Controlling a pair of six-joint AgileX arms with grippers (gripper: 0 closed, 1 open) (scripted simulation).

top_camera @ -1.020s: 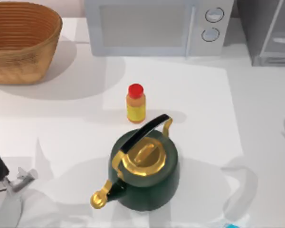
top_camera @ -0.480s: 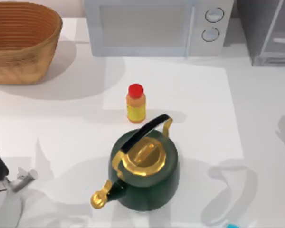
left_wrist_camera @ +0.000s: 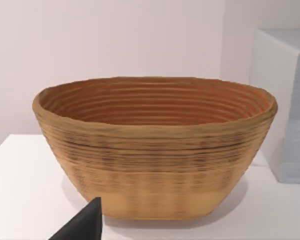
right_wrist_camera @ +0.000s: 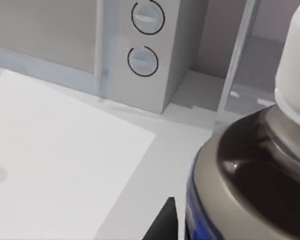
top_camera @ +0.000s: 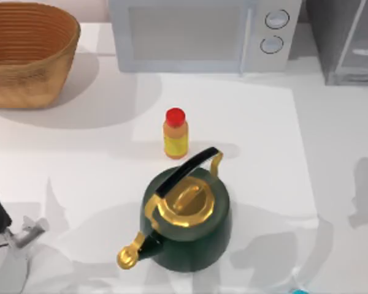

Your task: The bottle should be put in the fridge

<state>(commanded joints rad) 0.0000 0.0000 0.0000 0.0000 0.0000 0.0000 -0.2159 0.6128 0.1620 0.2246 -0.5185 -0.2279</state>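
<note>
The bottle (right_wrist_camera: 250, 170) stood close before the right wrist camera, its white cap (right_wrist_camera: 296, 75) tilted toward the fridge (top_camera: 349, 40) at upper right. Whether the right claw pinched it could not be told.

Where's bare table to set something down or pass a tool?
Free: the right side of the table, between the white mat and the fridge; also the strip between the basket and the orange bottle. Crowded: the centre front, where the kettle sits close in front of the orange bottle.
</note>
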